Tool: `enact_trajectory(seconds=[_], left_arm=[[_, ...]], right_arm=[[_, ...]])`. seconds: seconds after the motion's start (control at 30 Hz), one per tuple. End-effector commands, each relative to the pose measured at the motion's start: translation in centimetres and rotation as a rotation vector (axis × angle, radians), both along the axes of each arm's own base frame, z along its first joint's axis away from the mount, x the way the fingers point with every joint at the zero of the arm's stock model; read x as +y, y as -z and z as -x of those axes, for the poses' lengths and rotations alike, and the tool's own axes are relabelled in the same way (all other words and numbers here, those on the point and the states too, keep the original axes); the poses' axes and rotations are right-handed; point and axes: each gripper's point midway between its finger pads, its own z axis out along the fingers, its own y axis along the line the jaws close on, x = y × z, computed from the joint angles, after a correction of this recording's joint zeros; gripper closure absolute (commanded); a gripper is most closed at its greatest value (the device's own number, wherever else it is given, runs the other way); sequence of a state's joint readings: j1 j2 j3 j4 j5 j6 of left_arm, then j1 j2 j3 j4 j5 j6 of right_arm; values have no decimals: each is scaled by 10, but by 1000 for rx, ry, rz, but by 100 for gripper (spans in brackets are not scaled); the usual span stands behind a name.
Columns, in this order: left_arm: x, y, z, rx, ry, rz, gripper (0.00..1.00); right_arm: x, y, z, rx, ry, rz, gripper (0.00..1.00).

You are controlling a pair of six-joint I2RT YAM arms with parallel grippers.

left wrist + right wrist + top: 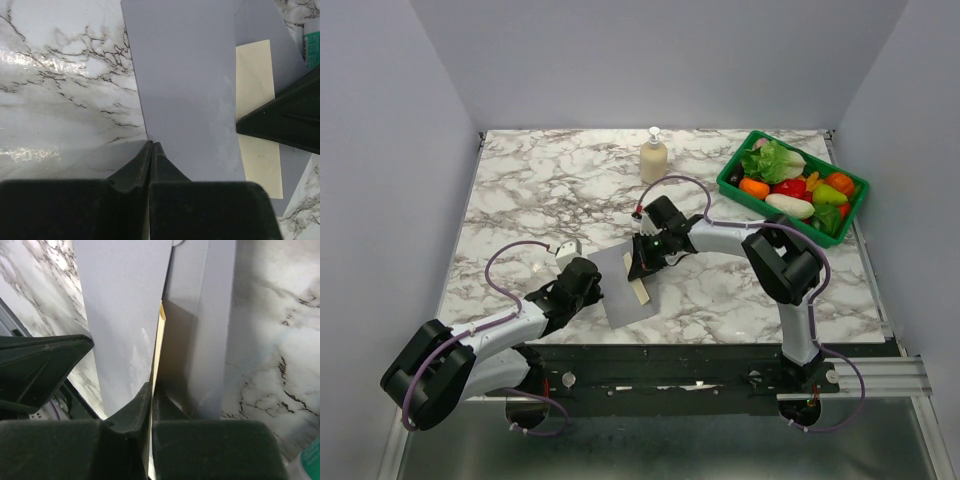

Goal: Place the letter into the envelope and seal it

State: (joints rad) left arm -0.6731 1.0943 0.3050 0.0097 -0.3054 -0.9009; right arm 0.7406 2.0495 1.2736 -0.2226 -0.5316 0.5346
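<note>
Peeking out from under a grey panel of the envelope (185, 90), the letter (255, 80) lies partly tucked in, ahead and right of my left gripper (152, 148), which pinches the envelope's near edge. My right gripper (151, 392) has the letter's edge in a thin slit between its fingers; whether it grips firmly, I cannot tell. Marble table (540, 180) underneath.

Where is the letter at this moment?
In the top view, the letter lies near the front centre of the table, partly tucked in the envelope, with a cream strip showing along its right edge under the right gripper.
</note>
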Motion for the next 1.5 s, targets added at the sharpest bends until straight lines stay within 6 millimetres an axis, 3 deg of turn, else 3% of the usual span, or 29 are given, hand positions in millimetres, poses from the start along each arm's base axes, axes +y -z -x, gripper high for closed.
enact_trajectory(seconds=[0.0, 0.2, 0.6, 0.73, 0.77, 0.8, 0.83, 0.87, 0.9, 0.93, 0.97, 1.0, 1.03, 1.07, 1.1, 1.13, 1.47], left_arm=[[12, 14, 10, 52, -3, -61, 94], [13, 13, 9, 48, -11, -59, 94], [13, 12, 9, 47, -13, -62, 94], [13, 12, 9, 45, -14, -59, 94], [14, 12, 9, 46, -16, -59, 94], [14, 12, 9, 47, -15, -58, 94], [13, 12, 10, 46, -14, -57, 94], [14, 12, 9, 45, -18, -58, 94], [14, 12, 9, 43, -20, -57, 94], [14, 12, 9, 42, -18, -57, 94], [13, 11, 8, 41, -18, -56, 94], [14, 11, 8, 41, -19, -56, 94], [14, 11, 8, 41, -18, -55, 94], [14, 12, 9, 44, -18, -57, 94], [13, 11, 9, 41, -17, -55, 94], [14, 12, 9, 43, -19, -58, 94], [13, 11, 8, 43, -14, -60, 94]], right_arm=[[2, -8, -5, -65, 4, 12, 77], [-10, -35, -12, -156, -3, 56, 59], [-32, -79, -21, -297, 30, 110, 55], [-45, -114, -29, -493, 85, 117, 57], [-56, -144, -36, -629, 123, 108, 57], [-52, -171, -45, -750, 150, 34, 55], [-65, -163, -45, -785, 178, 54, 48], [-79, -177, -58, -821, 309, 69, 16], [-86, -166, -54, -771, 285, 108, 0], [-91, -165, -62, -743, 275, 116, 2], [-84, -172, -65, -731, 242, 104, 11], [-84, -159, -62, -693, 209, 142, 29], [-81, -156, -62, -687, 195, 138, 41], [-73, -155, -55, -660, 164, 103, 59], [-69, -149, -55, -644, 151, 94, 95], [-67, -145, -54, -631, 142, 89, 99], [-49, -92, -49, -534, 103, 151, 99]])
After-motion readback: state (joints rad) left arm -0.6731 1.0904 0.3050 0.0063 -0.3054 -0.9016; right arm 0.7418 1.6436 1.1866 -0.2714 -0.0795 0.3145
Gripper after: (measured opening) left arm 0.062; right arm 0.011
